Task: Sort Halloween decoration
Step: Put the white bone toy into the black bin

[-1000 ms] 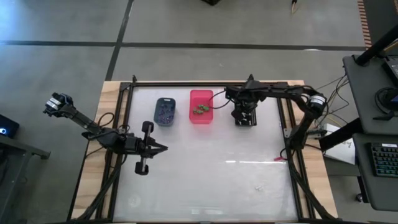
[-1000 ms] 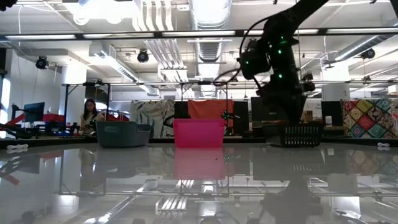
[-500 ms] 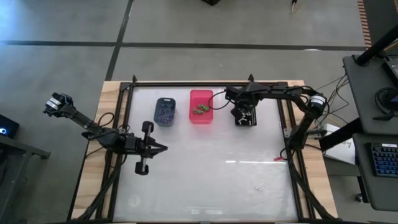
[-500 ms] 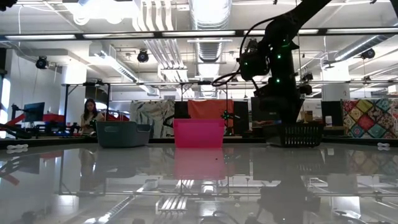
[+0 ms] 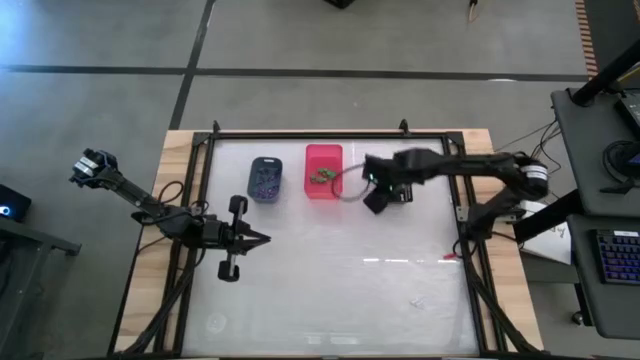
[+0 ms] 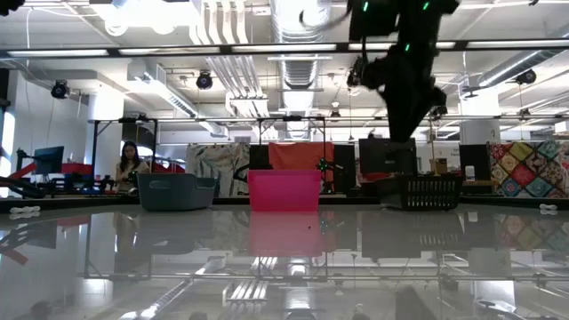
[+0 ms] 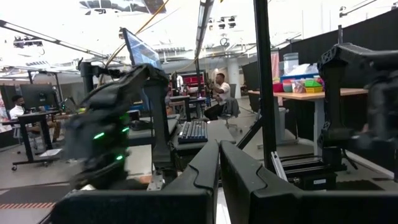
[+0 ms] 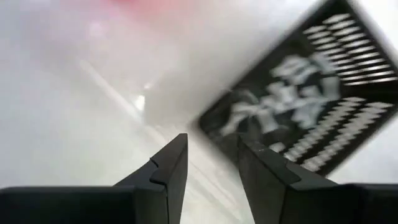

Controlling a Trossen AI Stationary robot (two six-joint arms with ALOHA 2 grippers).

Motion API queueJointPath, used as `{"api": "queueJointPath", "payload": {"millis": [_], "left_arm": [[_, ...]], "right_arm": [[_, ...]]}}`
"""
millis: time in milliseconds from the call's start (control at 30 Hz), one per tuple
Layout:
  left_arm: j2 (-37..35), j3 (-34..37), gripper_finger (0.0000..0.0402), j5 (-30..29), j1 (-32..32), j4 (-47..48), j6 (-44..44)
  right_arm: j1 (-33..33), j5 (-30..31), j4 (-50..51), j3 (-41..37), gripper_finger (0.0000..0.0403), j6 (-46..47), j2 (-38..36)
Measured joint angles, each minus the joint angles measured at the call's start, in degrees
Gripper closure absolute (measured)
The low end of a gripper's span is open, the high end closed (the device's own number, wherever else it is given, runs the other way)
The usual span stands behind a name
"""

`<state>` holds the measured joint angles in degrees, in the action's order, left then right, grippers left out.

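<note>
The black bin (image 5: 398, 190) is largely covered in the high view by the right arm, so only its near right corner shows there. In the right wrist view it fills one corner as a slotted black wall (image 8: 298, 118) with pale, smeared shapes inside; these look like white decorations (image 8: 273, 118), but their forms cannot be made out. In the low view the black bin (image 6: 429, 191) appears only as a dark mesh wall, its contents hidden. That view also hides the contents of the pink bin (image 6: 284, 190) and the blue-grey bin (image 6: 176, 191).

From above, greenish trinkets (image 5: 322, 176) lie in the pink bin (image 5: 323, 155) and purple ones (image 5: 265, 182) in the blue-grey bin (image 5: 265, 163); each is too small to identify further. A few pale specks (image 5: 416, 301) lie on the table (image 5: 330, 270) near its front right, well apart from both arms.

The right gripper (image 8: 211, 165) hangs above the table just beside the black bin, on the pink bin's side, its fingers (image 8: 168, 171) parted with nothing between them. The white pieces sit beyond the fingertips, untouched.

The left gripper (image 5: 262, 239) waits at the table's left edge, well apart from the bins, its fingers pressed together and empty.
</note>
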<state>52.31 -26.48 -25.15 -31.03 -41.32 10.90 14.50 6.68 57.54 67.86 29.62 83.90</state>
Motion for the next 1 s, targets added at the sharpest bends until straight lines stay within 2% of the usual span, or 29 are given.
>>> {"api": "queueJointPath", "payload": {"millis": [233,467,667,1000], "left_arm": [[0.02,0.00,0.0402,0.00,0.00,0.31,0.00],[0.02,0.00,0.0402,0.00,0.00,0.28,-0.02],[0.02,0.00,0.0402,0.00,0.00,0.26,-0.02],[0.02,0.00,0.0402,0.00,0.00,0.34,-0.04]], "right_arm": [[-16.53,-0.72,-4.18,-0.37,0.0277,8.56,-4.25],[-30.39,-0.90,-7.71,-0.53,0.0278,3.76,-3.77],[-39.64,-0.94,-8.65,-0.53,0.0290,4.60,-2.36],[-51.43,-2.69,-8.62,-0.59,0.0313,12.63,3.00]]}}
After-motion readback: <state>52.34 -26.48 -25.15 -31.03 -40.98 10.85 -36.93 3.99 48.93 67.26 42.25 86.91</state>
